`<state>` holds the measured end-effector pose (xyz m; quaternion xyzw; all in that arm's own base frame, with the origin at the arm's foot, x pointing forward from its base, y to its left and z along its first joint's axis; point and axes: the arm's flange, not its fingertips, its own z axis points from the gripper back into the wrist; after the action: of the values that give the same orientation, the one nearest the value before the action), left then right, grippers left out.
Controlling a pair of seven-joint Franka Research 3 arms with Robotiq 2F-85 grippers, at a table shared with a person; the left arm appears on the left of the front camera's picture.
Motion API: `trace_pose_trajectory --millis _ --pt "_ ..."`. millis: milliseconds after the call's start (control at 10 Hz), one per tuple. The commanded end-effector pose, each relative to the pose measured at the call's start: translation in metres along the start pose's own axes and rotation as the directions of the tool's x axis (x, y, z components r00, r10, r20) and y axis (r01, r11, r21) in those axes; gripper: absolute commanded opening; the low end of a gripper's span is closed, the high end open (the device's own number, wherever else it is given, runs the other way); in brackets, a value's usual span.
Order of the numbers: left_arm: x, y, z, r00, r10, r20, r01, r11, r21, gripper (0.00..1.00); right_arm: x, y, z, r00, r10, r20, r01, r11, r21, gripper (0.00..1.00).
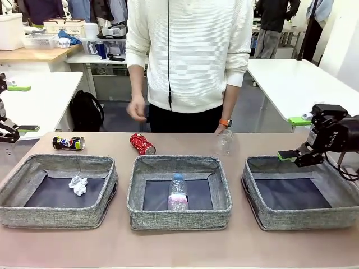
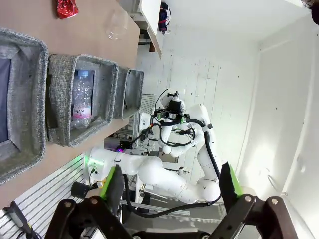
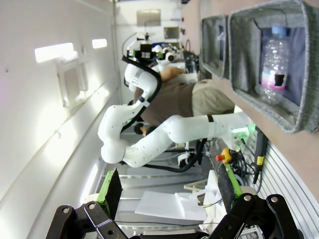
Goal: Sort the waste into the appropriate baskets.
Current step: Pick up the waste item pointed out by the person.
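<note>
Three grey fabric baskets stand in a row on the brown table [image 1: 179, 249]. The left basket [image 1: 56, 163] holds a crumpled paper ball [image 1: 78, 185] on its dark bottom. The middle basket [image 1: 179, 163] holds a clear bottle [image 1: 178, 193] that lies lengthwise, cap toward the person. The right basket [image 1: 305, 165] has a bare bottom.

Behind the baskets, on the table's far strip, lie a dark can [image 1: 68, 143] behind the left basket, a red can [image 1: 142, 144] behind the middle one, and a crushed clear container [image 1: 224, 143] between the middle and right baskets. A person in a white sweater stands at the far edge, with one hand [image 1: 221, 128] just beside the container; whether it touches it is unclear. The other hand [image 1: 136, 108] hangs above the table.

The right gripper [image 1: 294, 138] hovers over the far corner of the right basket, fingers spread, nothing between them. The left gripper [image 2: 171, 184] is off the table's left end, fingers spread wide too and holding nothing
</note>
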<state>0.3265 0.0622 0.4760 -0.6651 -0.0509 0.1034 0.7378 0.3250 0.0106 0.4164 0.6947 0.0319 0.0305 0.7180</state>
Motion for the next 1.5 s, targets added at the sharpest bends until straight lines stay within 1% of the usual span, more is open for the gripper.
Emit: trace_pose_trajectory --millis 0,900,1000,1100,1200,1300,1400 --pt "-0.003 -0.001 -0.003 1.000 0.014 0.015 -0.014 1.000 -0.008 1.00 0.002 0.001 -0.002 0.999 0.031 0.006 -0.032 0.999 0.019 1.00" --pt "-0.003 -0.001 -0.003 1.000 0.014 0.015 -0.014 1.000 -0.008 1.00 0.002 0.001 -0.002 0.999 0.031 0.006 -0.032 0.999 0.019 1.00" --pt "0.000 0.000 0.000 1.000 0.000 0.000 0.000 1.000 0.000 1.00 0.002 0.001 -0.002 0.999 0.031 0.006 -0.032 0.999 0.019 1.00" --pt "0.011 -0.005 -0.004 0.966 -0.259 -0.016 0.259 0.955 0.148 1.00 0.002 0.001 -0.002 0.999 0.031 0.006 -0.032 0.999 0.019 1.00" --pt "0.031 -0.006 -0.014 0.888 -0.460 0.003 0.433 0.837 0.334 1.00 0.002 0.001 -0.002 0.999 0.031 0.006 -0.032 0.999 0.019 1.00" --pt "0.054 -0.004 -0.025 0.827 -0.562 -0.013 0.498 0.722 0.481 1.00 0.002 0.001 -0.002 0.999 0.031 0.006 -0.032 0.999 0.019 1.00" --pt "0.072 -0.006 -0.037 0.765 -0.642 -0.045 0.530 0.589 0.611 1.00 0.002 0.001 -0.002 0.999 0.031 0.006 -0.032 0.999 0.019 1.00"
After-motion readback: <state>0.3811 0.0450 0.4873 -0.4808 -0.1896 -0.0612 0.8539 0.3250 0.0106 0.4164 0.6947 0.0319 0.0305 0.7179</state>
